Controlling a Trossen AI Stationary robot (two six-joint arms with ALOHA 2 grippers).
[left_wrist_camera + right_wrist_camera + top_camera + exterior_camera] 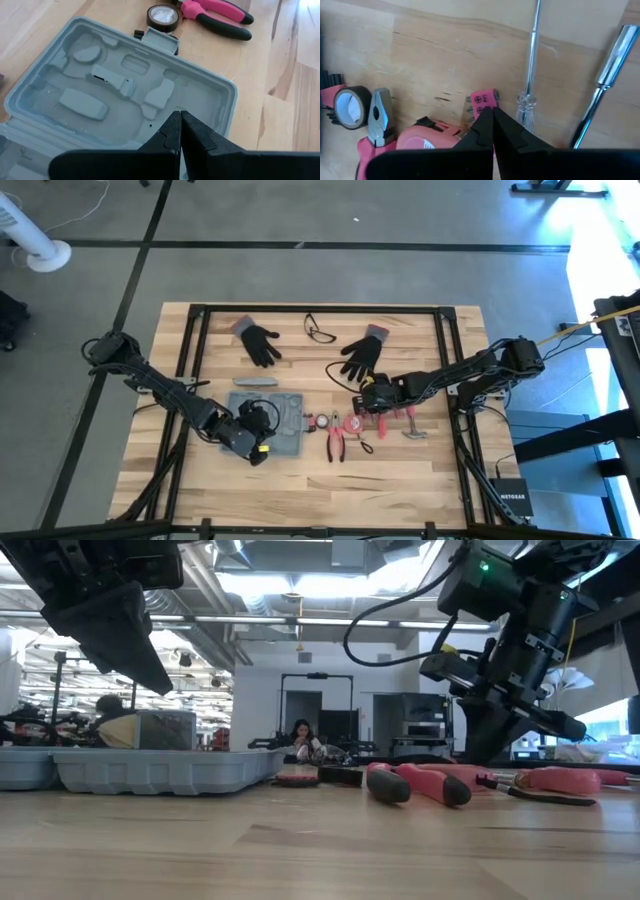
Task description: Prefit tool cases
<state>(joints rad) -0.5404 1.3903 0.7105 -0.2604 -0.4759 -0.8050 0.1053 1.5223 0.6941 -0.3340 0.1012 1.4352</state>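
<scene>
Wooden table (420, 470), open case (125, 95) with every recess bare, pliers (335, 442), tape (162, 16), screwdrivers (532, 65) loose alongside; left gripper (177, 131) and right gripper (492, 122) closed, empty; fitting unstarted.

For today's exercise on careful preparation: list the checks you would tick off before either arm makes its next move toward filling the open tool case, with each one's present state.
1. Blue-grey plastic tool case lies open, moulded recesses up: ok.
2. Recesses free of tools: ok in the left wrist view; the near edge is hidden.
3. Left gripper over the case, fingers shut, holding nothing: ok.
4. Right gripper above the tools, shut and empty: not ok for picking; it must open first.
5. Pink-handled pliers and roll of black tape lie beside the case within reach: ok.
6. Clear-handled screwdriver lies apart from the metal-shafted tool: ok.
</scene>
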